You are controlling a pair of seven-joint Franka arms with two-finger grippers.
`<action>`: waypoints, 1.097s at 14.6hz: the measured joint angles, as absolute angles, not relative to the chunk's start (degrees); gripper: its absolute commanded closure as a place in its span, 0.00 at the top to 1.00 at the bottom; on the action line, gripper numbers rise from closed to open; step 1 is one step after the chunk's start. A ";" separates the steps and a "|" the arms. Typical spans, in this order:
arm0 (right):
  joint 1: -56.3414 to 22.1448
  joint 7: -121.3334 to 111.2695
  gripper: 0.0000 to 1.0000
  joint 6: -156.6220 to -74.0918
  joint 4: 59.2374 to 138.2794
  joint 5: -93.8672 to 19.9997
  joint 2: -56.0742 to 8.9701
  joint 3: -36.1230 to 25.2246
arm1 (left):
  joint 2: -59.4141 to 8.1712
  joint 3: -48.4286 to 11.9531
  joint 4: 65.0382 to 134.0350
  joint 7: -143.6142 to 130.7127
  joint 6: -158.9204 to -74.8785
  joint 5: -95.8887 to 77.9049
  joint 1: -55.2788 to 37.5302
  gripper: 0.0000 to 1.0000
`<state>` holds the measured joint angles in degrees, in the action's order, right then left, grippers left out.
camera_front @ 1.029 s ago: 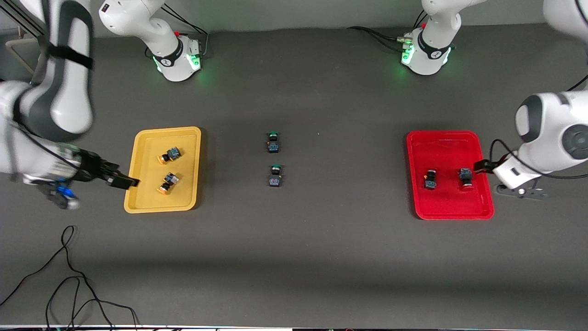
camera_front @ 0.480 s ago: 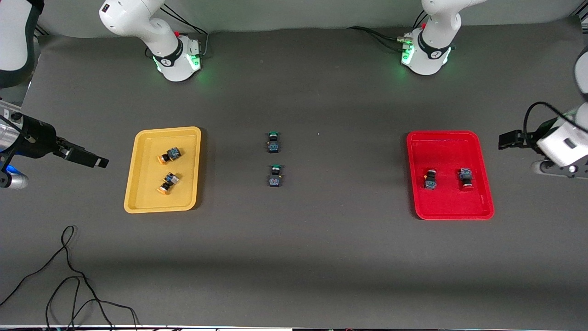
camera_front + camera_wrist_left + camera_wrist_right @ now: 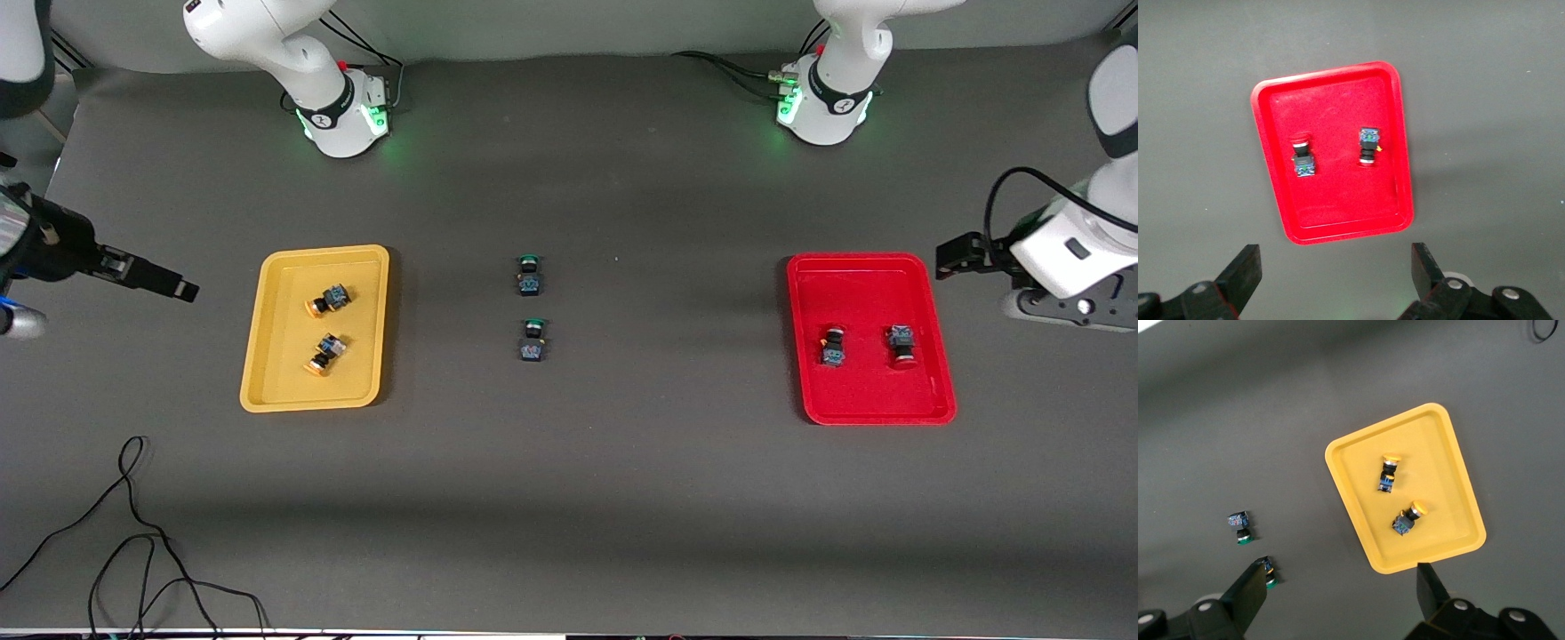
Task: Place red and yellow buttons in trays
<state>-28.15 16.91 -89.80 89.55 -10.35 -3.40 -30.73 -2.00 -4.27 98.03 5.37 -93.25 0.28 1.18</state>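
Note:
The yellow tray (image 3: 360, 320) holds two yellow-capped buttons (image 3: 327, 300) (image 3: 324, 353), both lying on their sides. The red tray (image 3: 867, 293) holds two red-capped buttons (image 3: 833, 347) (image 3: 901, 344). My right gripper (image 3: 182, 289) is open and empty, up over the bare table beside the yellow tray at the right arm's end. My left gripper (image 3: 947, 253) is open and empty, up over the table beside the red tray at the left arm's end. The right wrist view shows the yellow tray (image 3: 1441, 527) with its buttons (image 3: 1387, 473) (image 3: 1408, 519). The left wrist view shows the red tray (image 3: 1338, 197) with its buttons (image 3: 1302, 157) (image 3: 1368, 147).
Two green-capped switches (image 3: 529, 275) (image 3: 532, 340) lie on the dark mat at the table's middle, one nearer the front camera; they also show in the right wrist view (image 3: 1239, 525) (image 3: 1269, 572). A loose black cable (image 3: 133, 533) lies at the near edge toward the right arm's end.
Both grippers have drawn back from the rims of their trays, outward toward the table's ends, and risen. The buttons and trays have not moved.

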 measured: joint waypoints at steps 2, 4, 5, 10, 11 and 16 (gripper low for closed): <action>-21.78 16.92 1.00 -92.78 94.10 -7.35 0.56 -23.28 | -1.41 -3.67 96.35 4.54 -91.17 0.27 0.00 1.00; -14.29 16.92 1.00 -95.84 99.30 -5.78 4.92 -15.05 | -1.19 -3.30 94.35 4.51 -89.18 0.26 -0.06 1.00; -10.88 16.84 1.00 -96.51 101.15 -5.54 6.66 -11.45 | -1.17 -3.13 93.78 4.50 -88.48 0.26 -0.06 1.00; -7.67 14.12 1.00 -96.80 103.40 -3.98 8.84 -7.31 | -1.17 -2.92 93.18 4.26 -85.67 0.25 -0.06 1.00; -7.60 13.92 1.00 -96.52 103.32 -3.87 8.65 -7.32 | -1.17 -2.92 93.16 4.26 -85.61 0.25 -0.06 1.00; -7.56 11.88 1.00 -92.14 101.46 -0.23 8.26 -7.14 | -1.17 -2.91 92.97 4.23 -85.91 0.25 -0.06 1.00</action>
<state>-7.56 11.88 -92.14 101.46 -0.23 8.26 -7.14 -1.17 -2.91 92.97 4.23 -85.91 0.25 -0.06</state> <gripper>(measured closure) 0.000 0.000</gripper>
